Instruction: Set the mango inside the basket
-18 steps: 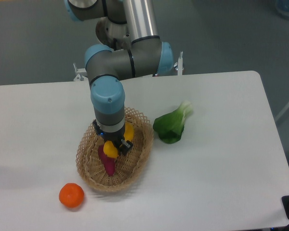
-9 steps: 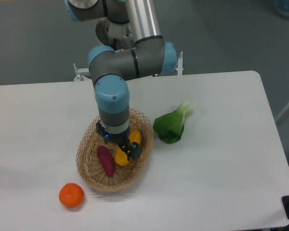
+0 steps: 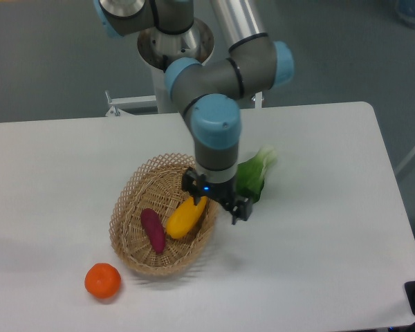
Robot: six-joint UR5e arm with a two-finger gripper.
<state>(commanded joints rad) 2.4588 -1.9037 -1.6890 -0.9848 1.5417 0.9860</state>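
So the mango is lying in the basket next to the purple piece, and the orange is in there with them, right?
Not quite. The camera view shows the mango in the basket beside the purple piece, but the orange sits outside on the table, off the basket's lower left.

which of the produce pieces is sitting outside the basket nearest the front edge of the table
The round orange fruit, alone on the table beside the basket; the leafy green lies farther back.
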